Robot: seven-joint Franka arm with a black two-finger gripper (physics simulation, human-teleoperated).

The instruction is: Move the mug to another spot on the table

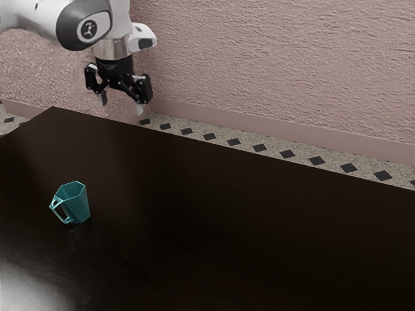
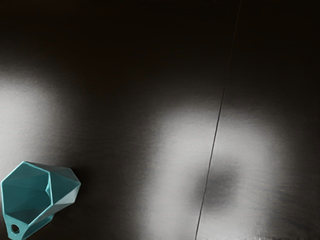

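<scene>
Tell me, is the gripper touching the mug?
Apart. The exterior view shows the open gripper up by the wall, and bare table lies between it and the mug.

Teal mug point(image 1: 70, 202) looks smooth, faceted, faintly glossy; dark table point(image 1: 259, 227) shines with soft glare; wall point(image 1: 292, 58) at twelve o'clock looks rough plaster.

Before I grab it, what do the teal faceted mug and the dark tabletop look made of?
Teal faceted mug: likely glazed ceramic or hard plastic; flat facets, even soft sheen. Dark tabletop: probably polished wood or laminate; it shows broad blurred reflections and one thin seam.
</scene>
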